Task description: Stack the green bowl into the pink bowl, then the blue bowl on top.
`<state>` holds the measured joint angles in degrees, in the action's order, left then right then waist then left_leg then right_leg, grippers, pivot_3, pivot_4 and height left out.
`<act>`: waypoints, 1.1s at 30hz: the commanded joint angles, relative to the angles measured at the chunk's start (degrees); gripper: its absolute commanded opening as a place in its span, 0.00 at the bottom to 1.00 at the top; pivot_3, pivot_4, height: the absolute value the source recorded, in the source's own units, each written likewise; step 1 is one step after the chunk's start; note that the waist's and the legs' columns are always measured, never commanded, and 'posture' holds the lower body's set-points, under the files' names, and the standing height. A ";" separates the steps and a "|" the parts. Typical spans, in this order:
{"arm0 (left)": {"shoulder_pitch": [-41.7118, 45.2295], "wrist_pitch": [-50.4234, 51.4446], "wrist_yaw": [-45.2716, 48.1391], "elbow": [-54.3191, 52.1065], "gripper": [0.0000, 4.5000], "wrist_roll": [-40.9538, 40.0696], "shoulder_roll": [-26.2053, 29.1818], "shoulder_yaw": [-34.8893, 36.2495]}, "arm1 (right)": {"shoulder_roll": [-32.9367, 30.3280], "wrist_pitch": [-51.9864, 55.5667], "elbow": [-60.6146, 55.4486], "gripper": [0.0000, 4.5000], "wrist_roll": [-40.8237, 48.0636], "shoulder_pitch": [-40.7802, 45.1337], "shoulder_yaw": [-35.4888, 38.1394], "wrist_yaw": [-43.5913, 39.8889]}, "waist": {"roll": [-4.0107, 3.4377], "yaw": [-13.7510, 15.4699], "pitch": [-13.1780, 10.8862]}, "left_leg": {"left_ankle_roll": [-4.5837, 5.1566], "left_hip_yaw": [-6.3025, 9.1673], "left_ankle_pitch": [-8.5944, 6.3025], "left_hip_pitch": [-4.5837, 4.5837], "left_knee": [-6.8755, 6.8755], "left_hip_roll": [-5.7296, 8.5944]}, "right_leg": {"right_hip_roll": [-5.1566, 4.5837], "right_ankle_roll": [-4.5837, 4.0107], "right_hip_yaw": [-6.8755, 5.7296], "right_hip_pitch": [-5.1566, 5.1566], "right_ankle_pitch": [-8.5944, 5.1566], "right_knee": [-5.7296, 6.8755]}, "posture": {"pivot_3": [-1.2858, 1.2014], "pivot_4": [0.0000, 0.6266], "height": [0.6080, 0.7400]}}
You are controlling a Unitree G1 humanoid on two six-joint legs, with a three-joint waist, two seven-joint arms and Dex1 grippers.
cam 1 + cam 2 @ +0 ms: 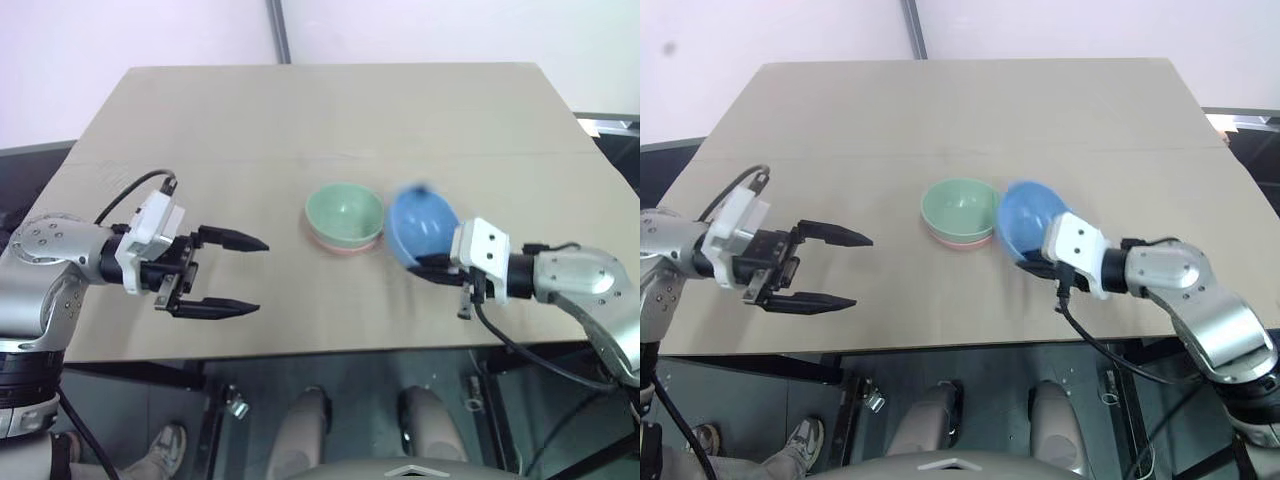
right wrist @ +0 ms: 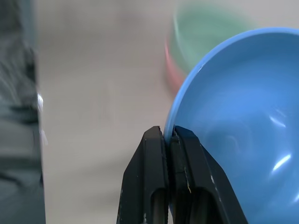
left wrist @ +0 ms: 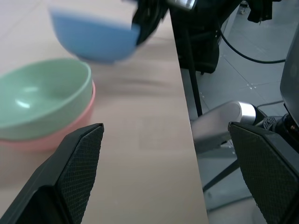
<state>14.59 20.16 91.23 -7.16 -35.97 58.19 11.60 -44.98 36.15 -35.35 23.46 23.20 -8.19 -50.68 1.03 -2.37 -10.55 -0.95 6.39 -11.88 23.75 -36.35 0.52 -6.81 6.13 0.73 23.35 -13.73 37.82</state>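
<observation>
The right gripper (image 2: 169, 140) pinches only the rim of the tilted blue bowl (image 1: 420, 224) beside the green bowl (image 1: 344, 213), nested in the pink bowl (image 1: 345, 246), so it may slip; the left gripper (image 1: 240, 274) gapes empty.

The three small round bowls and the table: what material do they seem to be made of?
The light blue bowl, the pale green bowl and the salmon-pink bowl under the green one look like smooth, glossy plastic, perhaps melamine: plain colour, thin rims, soft highlights inside. The beige table looks like matte wood laminate, with no glare.
</observation>
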 commanded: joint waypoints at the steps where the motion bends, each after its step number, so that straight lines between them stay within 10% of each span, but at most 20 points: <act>1: -2.73 -2.23 1.24 1.19 1.00 0.98 1.63 1.75 | 2.20 0.55 0.04 0.03 1.28 7.30 -1.06 -0.78 | -0.01 -0.09 -0.01 | 0.00 -0.02 0.00 0.02 0.00 0.00 | 0.00 0.00 0.01 0.01 0.00 -0.02 | 0.52 0.24 1.00; 8: -9.43 -4.11 -0.98 2.05 1.00 1.93 1.73 6.47 | 10.80 -1.76 15.12 0.03 -2.83 22.77 -8.77 -3.45 | -0.03 0.05 -0.02 | 0.00 -0.06 0.00 0.01 0.09 -0.14 | 0.13 -0.08 0.04 0.11 0.04 -0.01 | 0.52 0.24 1.00; 14: -14.22 0.33 -5.59 -3.14 1.00 -1.26 0.84 11.30 | 13.89 -11.12 22.89 0.63 -8.96 22.82 -11.17 -3.88 | -0.06 0.10 -0.04 | -0.02 -0.11 -0.01 0.08 0.10 -0.11 | 0.10 -0.13 0.07 0.11 0.08 -0.12 | 0.52 0.24 1.00; 17: -16.15 2.01 -8.43 -4.94 1.00 -1.14 0.77 12.87 | 13.73 -12.51 22.08 0.68 -7.99 20.81 -10.08 -5.62 | -0.06 -0.03 -0.04 | -0.02 -0.10 -0.01 0.06 0.17 -0.14 | 0.13 -0.14 0.08 0.16 0.08 -0.11 | 0.52 0.24 1.00; 26: -17.22 -2.50 -24.30 -8.04 1.00 1.38 -9.01 17.50 | 4.38 0.22 6.93 0.68 4.49 3.78 7.04 -4.06 | 0.03 0.49 -0.01 | -0.03 -0.11 -0.01 0.06 0.16 -0.13 | 0.11 -0.15 0.08 0.11 0.09 -0.13 | 0.52 0.24 1.00; 29: -18.70 0.98 -26.38 -8.82 1.00 -0.47 -9.19 18.53 | 0.48 2.61 4.54 0.98 7.16 -2.56 12.73 -3.33 | 0.02 0.49 -0.01 | -0.02 -0.19 -0.01 0.00 0.15 -0.12 | 0.11 -0.15 0.14 0.08 0.09 -0.14 | 0.52 0.24 1.00; 33: -21.54 2.19 -26.57 -10.72 1.00 -1.57 -9.01 19.28 | -2.02 1.95 2.43 0.98 4.85 -9.58 20.23 1.09 | -0.01 0.10 -0.02 | -0.02 -0.29 -0.01 -0.06 0.15 -0.20 | 0.15 -0.17 0.20 0.09 0.10 -0.10 | 0.52 0.24 1.00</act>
<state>-6.37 22.02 64.68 -15.42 -36.21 48.80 28.81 -45.33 38.30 -29.37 27.79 14.39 8.22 -50.18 1.02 -2.26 -10.57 -0.96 6.06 -11.90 23.69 -36.21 0.33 -6.66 5.94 0.96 23.44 -13.61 37.73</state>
